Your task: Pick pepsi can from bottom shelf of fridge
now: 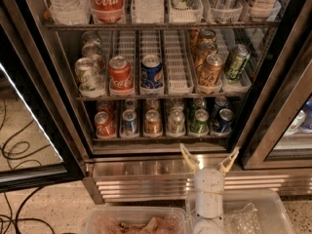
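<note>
The fridge (34, 82) stands open in front of me. Its bottom shelf (161, 138) holds a row of small cans. A dark blue pepsi can (223, 120) stands at the right end of the row. Another blue can (129, 122) is second from the left; I cannot read its logo. My gripper (209, 160) is open and empty, white, with its fingers pointing up. It sits in front of the ribbed steel base (146, 179), just below the shelf and a little left of the dark blue can.
A larger Pepsi can (152, 72), a Coca-Cola can (120, 75) and other cans stand on the middle shelf. The glass door (24, 130) hangs open at left, with cables (14, 155) on the floor. Clear plastic bins (136, 223) sit beside my arm.
</note>
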`<action>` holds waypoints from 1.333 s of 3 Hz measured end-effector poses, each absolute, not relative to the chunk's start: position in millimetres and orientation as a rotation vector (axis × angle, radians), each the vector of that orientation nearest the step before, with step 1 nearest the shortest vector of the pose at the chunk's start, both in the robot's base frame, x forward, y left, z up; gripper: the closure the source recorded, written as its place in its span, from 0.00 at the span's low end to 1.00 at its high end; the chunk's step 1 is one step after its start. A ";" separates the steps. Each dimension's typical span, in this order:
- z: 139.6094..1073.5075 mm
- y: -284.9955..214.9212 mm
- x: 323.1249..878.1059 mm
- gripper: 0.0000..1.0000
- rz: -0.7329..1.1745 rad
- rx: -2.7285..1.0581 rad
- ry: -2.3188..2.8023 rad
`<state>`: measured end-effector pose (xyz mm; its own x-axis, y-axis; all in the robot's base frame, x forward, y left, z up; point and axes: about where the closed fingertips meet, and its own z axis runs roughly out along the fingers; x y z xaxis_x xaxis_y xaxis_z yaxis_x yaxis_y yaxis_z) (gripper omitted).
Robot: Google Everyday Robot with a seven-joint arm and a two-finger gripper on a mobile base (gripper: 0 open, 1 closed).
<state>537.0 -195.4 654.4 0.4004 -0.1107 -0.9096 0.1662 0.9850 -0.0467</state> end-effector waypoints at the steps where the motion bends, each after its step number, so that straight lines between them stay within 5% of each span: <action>1: 631.4 -209.8 542.4 0.00 -0.231 0.086 1.182; 4: 627.0 -221.4 557.5 0.00 -0.367 -0.027 1.168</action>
